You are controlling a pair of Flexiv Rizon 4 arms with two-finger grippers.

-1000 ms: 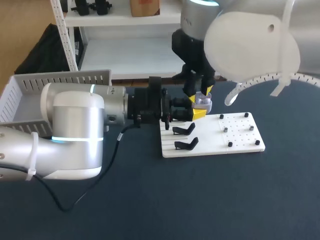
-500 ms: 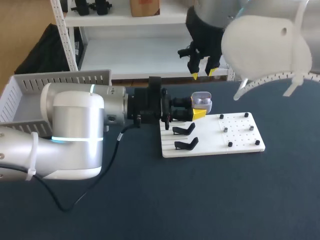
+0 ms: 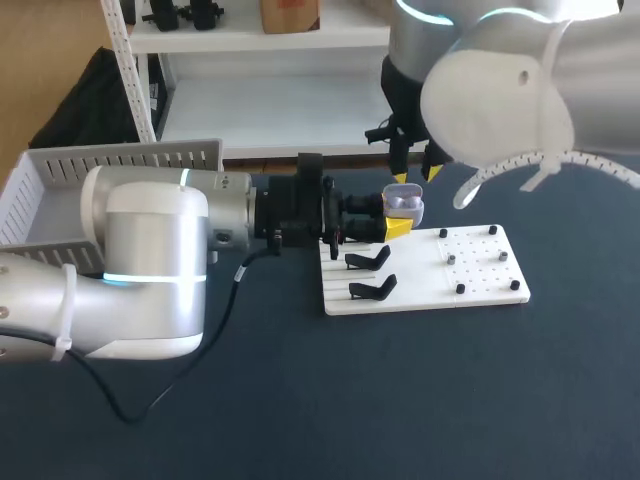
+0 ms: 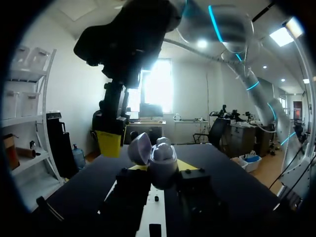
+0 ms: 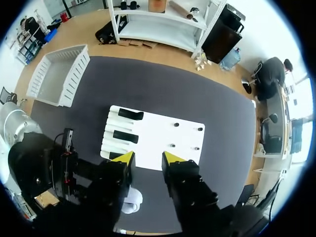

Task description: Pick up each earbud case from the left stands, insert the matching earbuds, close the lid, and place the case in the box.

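The left arm (image 3: 150,270) comes in from the near left and lies level over the desk (image 3: 400,400). A white board (image 3: 485,285) lies flat at the desk's centre, with three black stands (image 3: 368,260) on its left part and small pegs (image 3: 460,288) on its right. The left tool (image 4: 163,170) pinches the earbud case (image 3: 404,206) from two sides above the board's far-left corner. The lid (image 4: 139,149) is open, with earbuds (image 4: 163,144) seated inside. The right tool (image 3: 416,173) hangs above the case and slightly farther back, fingers spread and not touching it. The white box (image 3: 40,190) stands at the far left.
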